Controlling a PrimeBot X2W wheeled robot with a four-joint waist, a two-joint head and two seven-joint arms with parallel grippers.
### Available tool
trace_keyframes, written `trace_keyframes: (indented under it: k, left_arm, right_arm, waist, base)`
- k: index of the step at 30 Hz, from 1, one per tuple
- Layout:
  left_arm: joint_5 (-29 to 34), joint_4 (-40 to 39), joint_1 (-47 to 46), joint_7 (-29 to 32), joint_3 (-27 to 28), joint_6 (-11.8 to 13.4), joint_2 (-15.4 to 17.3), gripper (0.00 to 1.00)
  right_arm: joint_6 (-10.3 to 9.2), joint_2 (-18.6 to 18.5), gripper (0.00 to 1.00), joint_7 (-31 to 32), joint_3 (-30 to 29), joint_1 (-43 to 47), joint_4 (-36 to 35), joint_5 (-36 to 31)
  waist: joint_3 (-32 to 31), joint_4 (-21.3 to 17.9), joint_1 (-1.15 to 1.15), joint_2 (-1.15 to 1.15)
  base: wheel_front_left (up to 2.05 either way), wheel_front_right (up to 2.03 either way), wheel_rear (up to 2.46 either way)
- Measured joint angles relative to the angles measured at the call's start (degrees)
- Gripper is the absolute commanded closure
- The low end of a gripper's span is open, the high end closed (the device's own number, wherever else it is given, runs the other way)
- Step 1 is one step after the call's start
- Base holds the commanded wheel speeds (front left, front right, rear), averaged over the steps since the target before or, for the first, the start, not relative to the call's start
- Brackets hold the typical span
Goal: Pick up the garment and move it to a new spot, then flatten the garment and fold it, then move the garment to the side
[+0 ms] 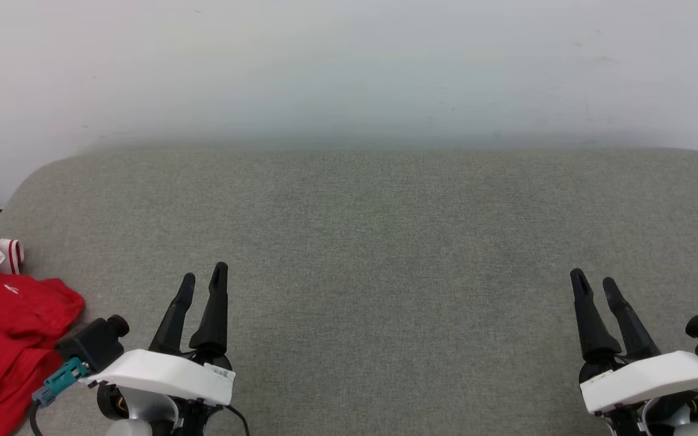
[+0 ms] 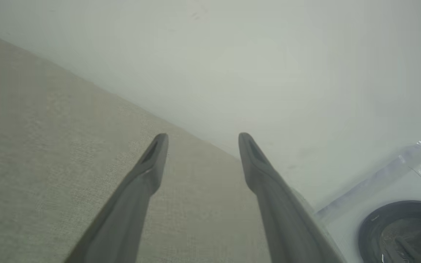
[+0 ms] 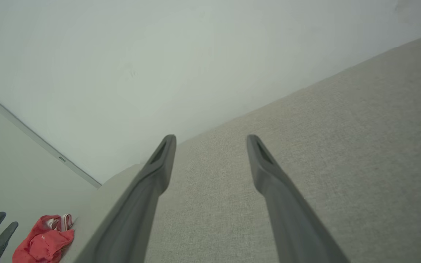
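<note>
Off to the left of our left gripper (image 1: 204, 270), the garment (image 1: 9, 315) lies crumpled in a red heap at the edge of the grey padded surface (image 1: 373, 230), close beside that gripper's wrist and clear of its jaws. We hold both grippers empty and spread wide. Our right gripper (image 1: 593, 277) sits well apart from the heap, across the surface, pointing toward the pale wall (image 1: 349, 60).

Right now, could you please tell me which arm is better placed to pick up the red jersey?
The left. The red jersey lies crumpled at the left edge of the gray surface, close beside the open left gripper. The right gripper, also open, sits at the far side.
</note>
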Motion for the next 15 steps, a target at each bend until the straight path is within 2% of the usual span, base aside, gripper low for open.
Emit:
trace_keyframes:
  k: [8, 15]
  left_arm:
    - [9.31, 0.43, 0.1, -1.48, -0.68, 0.8, 0.48, 0.0]
    - [13.99, 0.85, 0.12, -2.42, -1.36, 1.45, 1.16, 0.0]
  right_arm:
    - [0.0, -0.01, 0.0, 0.51, -0.27, 0.47, -1.47, -9.02]
    - [0.0, -0.01, 0.0, 0.97, -0.74, 0.92, -2.19, -14.46]
  waist:
    - [-0.03, 0.11, 0.0, 0.0]
    - [-0.13, 0.2, 0.0, 0.0]
  base:
    - [0.0, 0.0, 0.0]
    - [0.0, 0.0, 0.0]
